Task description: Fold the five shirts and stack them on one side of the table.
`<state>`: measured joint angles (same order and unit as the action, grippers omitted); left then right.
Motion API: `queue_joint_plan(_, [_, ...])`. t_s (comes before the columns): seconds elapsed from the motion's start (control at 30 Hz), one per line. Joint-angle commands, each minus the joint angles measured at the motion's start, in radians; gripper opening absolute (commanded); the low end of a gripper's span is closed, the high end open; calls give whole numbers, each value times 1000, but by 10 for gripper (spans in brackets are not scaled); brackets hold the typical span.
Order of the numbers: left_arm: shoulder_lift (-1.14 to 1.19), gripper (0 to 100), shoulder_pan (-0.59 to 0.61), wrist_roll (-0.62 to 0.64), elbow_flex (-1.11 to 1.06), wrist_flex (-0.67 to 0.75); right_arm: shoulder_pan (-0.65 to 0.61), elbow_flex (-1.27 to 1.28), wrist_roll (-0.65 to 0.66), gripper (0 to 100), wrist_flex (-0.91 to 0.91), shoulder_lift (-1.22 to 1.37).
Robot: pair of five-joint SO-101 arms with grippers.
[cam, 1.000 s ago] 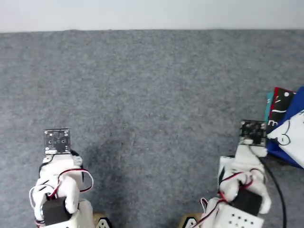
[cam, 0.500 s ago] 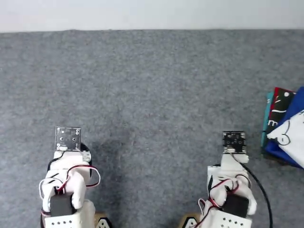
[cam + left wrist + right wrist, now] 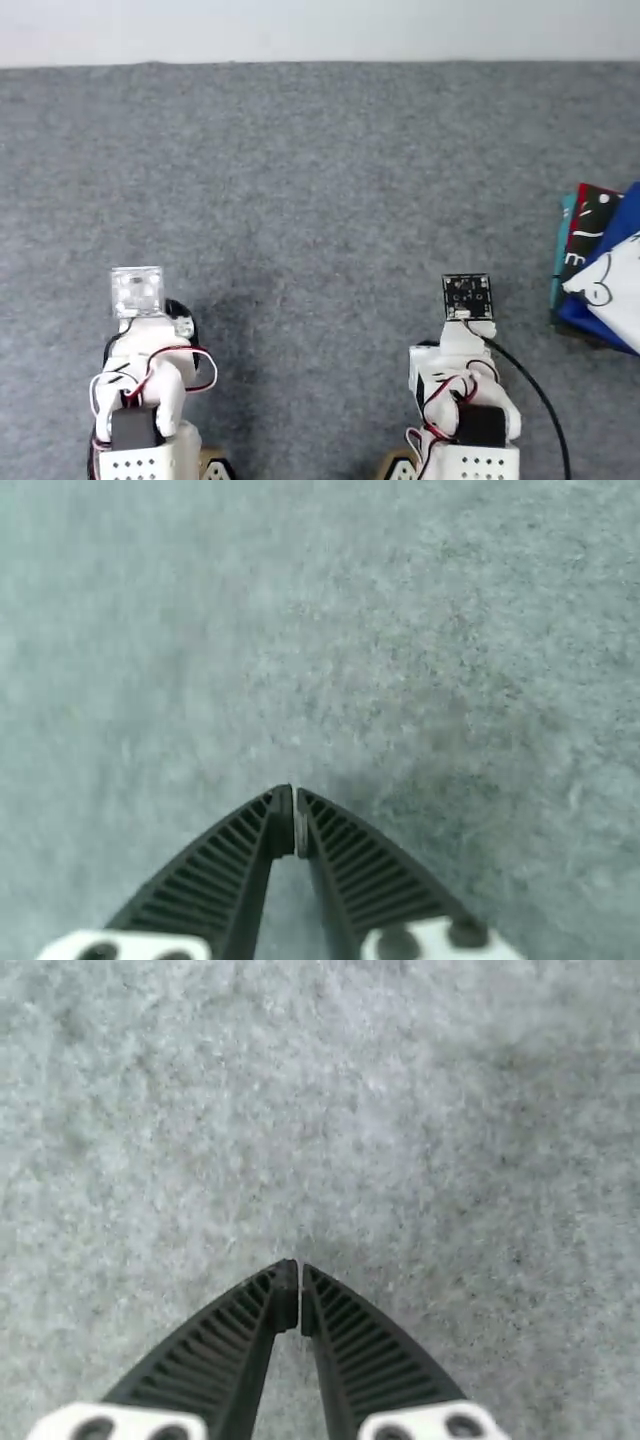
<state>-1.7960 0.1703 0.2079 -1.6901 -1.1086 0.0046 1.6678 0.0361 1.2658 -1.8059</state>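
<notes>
Stack of folded shirts (image 3: 598,262) sat at the bench's right edge, partly cut off by the view. A white one with a line drawing lay on top, with blue, dark red and teal beneath. Grey, felt-like bench (image 3: 320,170) all around. Right arm (image 3: 462,400) stood near the stack, not touching it, its black cable (image 3: 540,398) trailing on the stack's side. Left arm (image 3: 140,400) was well apart. Right gripper (image 3: 300,1280) had its fingers pressed together, holding nothing. Left gripper (image 3: 294,805) was the same, above bare grey surface.
</notes>
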Motion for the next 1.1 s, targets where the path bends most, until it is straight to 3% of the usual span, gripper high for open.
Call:
queue_joint_plan(0.0, [-9, 14, -2, 210, 7, -120, 12, 14, -26, 9, 24, -5])
queue_joint_plan(0.13, [-11, 14, -6, 236, 7, -150, 82, 15, -31, 9, 36, 1])
queue_joint_plan(0.53, [-11, 14, -2, 227, 7, -149, 136, 15, -38, 9, 36, 1])
queue_joint_plan(0.73, [-11, 14, -3, 227, 7, -149, 177, 15, -201, 9, 36, 1])
queue_joint_plan(0.8, [-11, 14, -3, 227, 7, -149, 177, 15, -193, 9, 36, -1])
queue_joint_plan(1.07, [-11, 14, -3, 227, 7, -149, -62, 15, 29, 9, 38, 1])
